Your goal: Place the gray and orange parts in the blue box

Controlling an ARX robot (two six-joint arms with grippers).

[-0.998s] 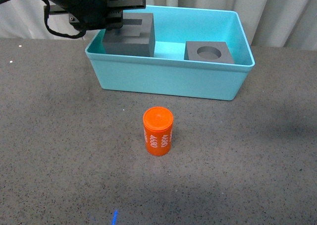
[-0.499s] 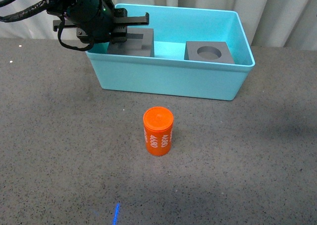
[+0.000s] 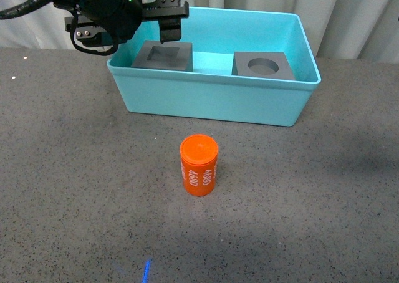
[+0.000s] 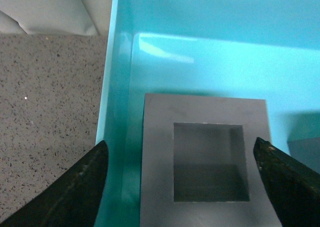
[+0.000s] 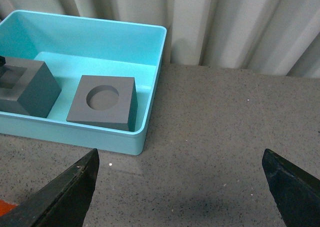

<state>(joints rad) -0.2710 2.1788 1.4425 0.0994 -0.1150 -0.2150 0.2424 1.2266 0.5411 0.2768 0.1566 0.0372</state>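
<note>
Gray recessed cube [image 4: 206, 110] lies beneath the spread left gripper [image 4: 180, 187].

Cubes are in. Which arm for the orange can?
Probably right: the right gripper is open over the table, where the can stands; the left gripper is open over a cube inside the box.

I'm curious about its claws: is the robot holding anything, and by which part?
Nothing is held. The left gripper is open above the matte gray cube with the square recess; the right gripper is open too.
</note>
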